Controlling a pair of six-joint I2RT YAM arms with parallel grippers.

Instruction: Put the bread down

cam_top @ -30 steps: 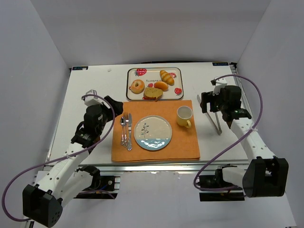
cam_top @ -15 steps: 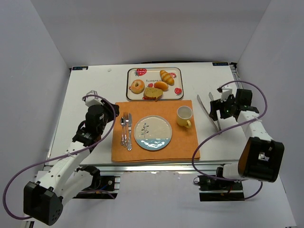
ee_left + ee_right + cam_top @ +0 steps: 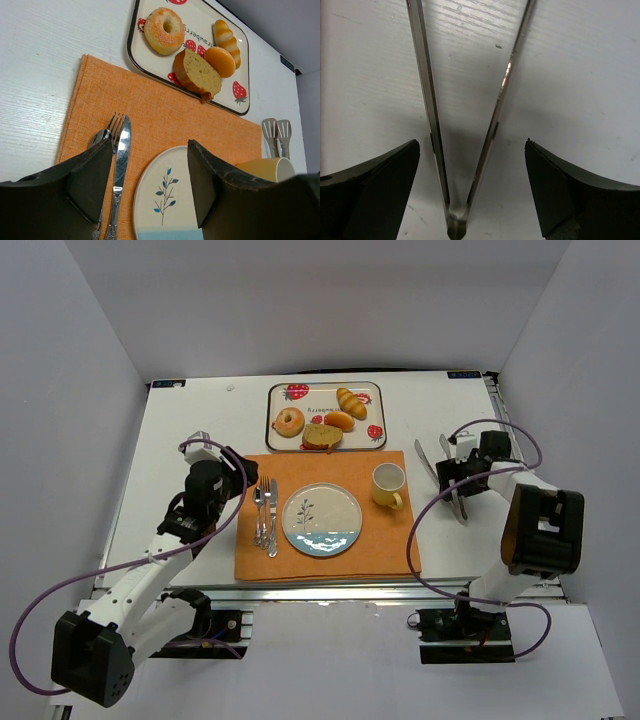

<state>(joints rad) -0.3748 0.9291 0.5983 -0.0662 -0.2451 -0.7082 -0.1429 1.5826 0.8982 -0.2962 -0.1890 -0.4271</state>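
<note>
Brown cut bread loaf (image 3: 197, 74) lay on the white strawberry-printed tray (image 3: 200, 17), beyond the orange woven placemat (image 3: 150, 115). Left gripper (image 3: 150, 147) hung over that placemat, fingers wide and empty. Right gripper (image 3: 471, 145) stood wide astride the steel tongs (image 3: 424, 75), not touching them.

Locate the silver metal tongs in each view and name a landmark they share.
Top external: silver metal tongs lie right of the yellow mug.
Left wrist: only their tips show, at the right edge.
Right wrist: their arms form a V inside the open right gripper.
Shared landmark: white table.
</note>
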